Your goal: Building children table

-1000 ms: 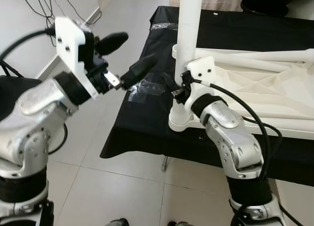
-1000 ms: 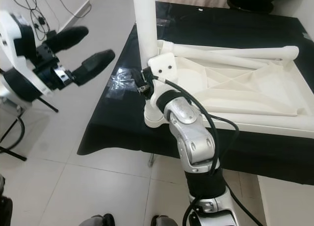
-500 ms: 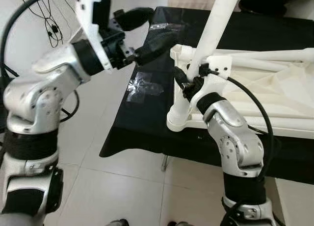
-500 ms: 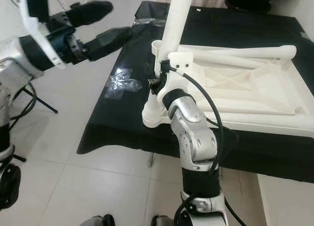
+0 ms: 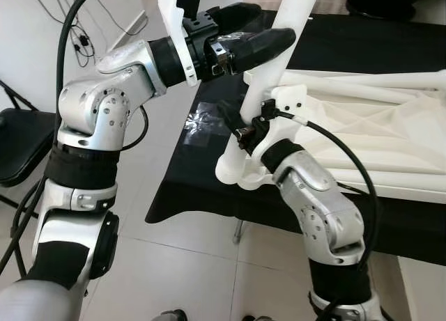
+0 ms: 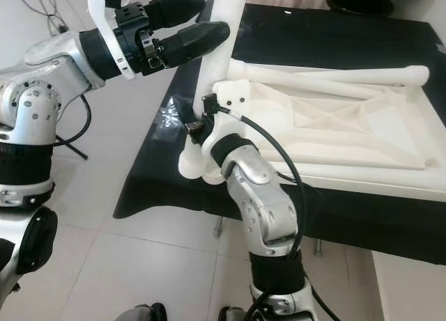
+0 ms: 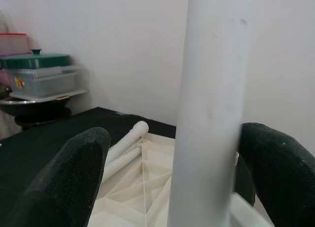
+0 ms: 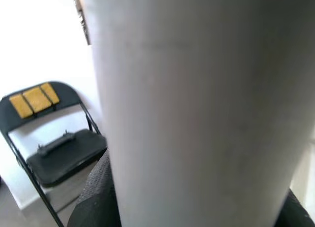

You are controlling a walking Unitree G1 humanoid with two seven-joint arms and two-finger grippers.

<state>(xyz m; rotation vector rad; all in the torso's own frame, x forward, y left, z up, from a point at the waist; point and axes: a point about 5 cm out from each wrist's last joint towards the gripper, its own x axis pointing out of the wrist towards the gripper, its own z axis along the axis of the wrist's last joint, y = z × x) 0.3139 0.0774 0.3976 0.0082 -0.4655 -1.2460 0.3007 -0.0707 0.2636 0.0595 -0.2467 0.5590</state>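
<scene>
My right pincer [image 5: 245, 134] is clamped low on the white table leg [image 6: 224, 39], just above its flared foot, which is over the black-covered bench [image 6: 167, 175]. My left pincer [image 6: 191, 25] is up high with its two black fingers spread wide, one on each side of the leg. In the left wrist view the leg stands between the fingers [image 7: 69, 175] with a gap on both sides, so I read it as straddling, not gripping.

The leg is a smooth, round, off-white plastic tube, tilted, with its upper end running out of the top of the head views. It looks stiff and light but long, so held only near the foot it will want to swing. The surface looks slick, so I would close the left fingers squarely across the tube well above the right grip to steady it.

The tabletop [image 6: 348, 136] lies upside down on the bench beside the leg, white, with ribbing across its underside. Another leg [image 6: 334, 76] lies flat along its far rim. Its corner socket sits just beside my right wrist.

A black folding chair [image 5: 17, 136] stands on the floor to my left.
</scene>
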